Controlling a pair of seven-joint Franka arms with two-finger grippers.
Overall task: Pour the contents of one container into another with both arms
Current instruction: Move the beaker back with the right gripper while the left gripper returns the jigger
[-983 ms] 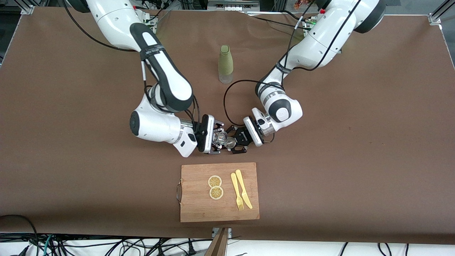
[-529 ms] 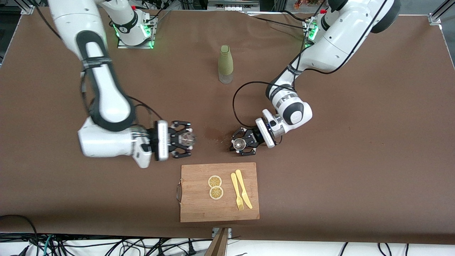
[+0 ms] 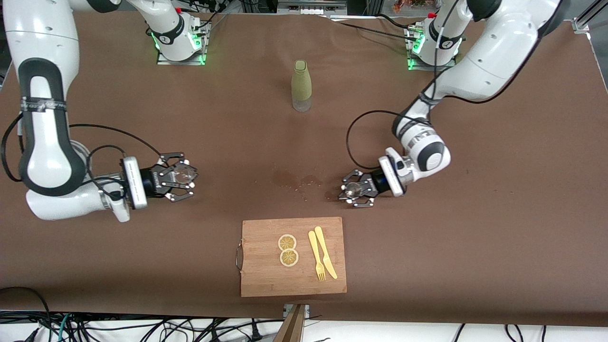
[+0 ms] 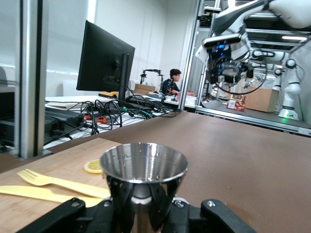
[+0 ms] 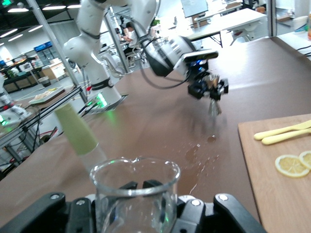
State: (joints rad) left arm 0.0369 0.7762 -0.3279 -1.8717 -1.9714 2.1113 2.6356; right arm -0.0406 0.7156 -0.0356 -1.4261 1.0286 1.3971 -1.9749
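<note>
Front view: my left gripper [image 3: 354,191] pinches a small steel funnel-shaped cup [image 3: 352,189], my right gripper [image 3: 183,176] a clear glass beaker [image 3: 181,175], mid-table; I should keep both upright.

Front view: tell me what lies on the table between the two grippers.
Only a wet spill patch on bare brown table, between right gripper and left gripper.

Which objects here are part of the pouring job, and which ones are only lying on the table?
Part of the job:
- metal cup, held by the left gripper
- glass beaker, held by the right gripper

Only lying about:
- green bottle, standing between the arm bases
- cutting board with two lemon slices, plastic fork and plastic knife
- wet spill on the table
</note>
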